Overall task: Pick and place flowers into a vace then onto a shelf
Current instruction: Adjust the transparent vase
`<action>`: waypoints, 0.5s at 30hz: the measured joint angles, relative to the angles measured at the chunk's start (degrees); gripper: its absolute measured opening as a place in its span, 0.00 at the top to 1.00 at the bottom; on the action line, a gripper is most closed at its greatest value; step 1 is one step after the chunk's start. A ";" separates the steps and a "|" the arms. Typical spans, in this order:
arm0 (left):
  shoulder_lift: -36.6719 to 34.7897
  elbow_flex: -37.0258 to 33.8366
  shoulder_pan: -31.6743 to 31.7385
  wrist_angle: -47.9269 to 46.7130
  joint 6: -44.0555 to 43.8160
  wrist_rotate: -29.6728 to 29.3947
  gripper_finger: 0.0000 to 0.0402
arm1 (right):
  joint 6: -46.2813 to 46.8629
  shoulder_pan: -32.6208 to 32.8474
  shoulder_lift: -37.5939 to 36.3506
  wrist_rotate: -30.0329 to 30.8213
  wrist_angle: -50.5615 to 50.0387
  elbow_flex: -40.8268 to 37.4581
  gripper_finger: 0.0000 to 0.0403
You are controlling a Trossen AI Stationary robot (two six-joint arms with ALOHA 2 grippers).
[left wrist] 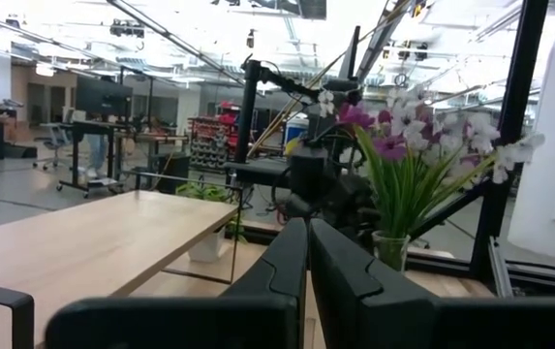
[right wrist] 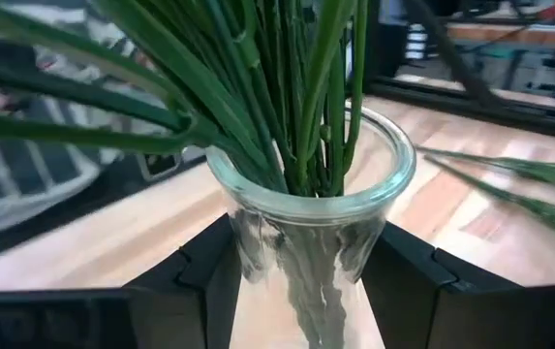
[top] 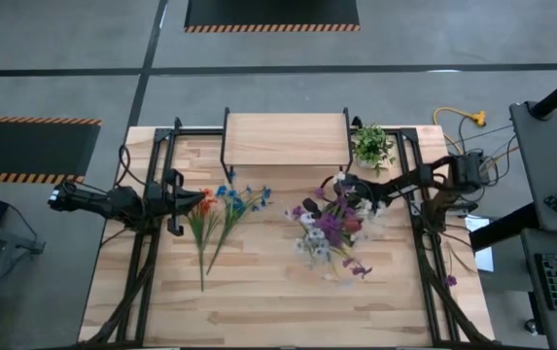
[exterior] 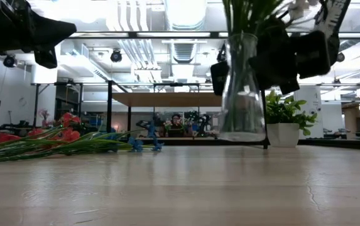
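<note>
The right gripper (right wrist: 306, 281) clasps the vase (right wrist: 308, 233), full of flowers (top: 331, 226), near the shelf (top: 284, 139). The left gripper (left wrist: 308, 254) hovers closed and empty over loose stems (top: 218, 216) on the bench (top: 278, 311).

Two dark, near-black arms here, slim and jointed, built of boxy segments with black cables trailing along them. The left claw (left wrist: 308, 281) shows two matte black fingers (left wrist: 277, 267), flat-faced and tapering, on a wide block. The right claw (right wrist: 311, 281) has chunky, angular black fingers (right wrist: 408, 276) with stepped edges.
</note>
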 joint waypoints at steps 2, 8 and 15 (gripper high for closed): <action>-0.06 -0.01 -0.01 0.04 0.00 0.00 1.00 | -2.33 -0.47 0.00 -1.64 -0.91 0.00 0.58; -0.06 -0.01 -0.01 0.04 -0.86 -0.01 1.00 | -6.63 -1.30 0.00 -5.12 -4.09 0.07 0.58; -0.08 -0.01 0.01 0.04 -0.96 0.00 1.00 | -8.57 -1.24 0.00 -1.70 -12.51 1.40 0.58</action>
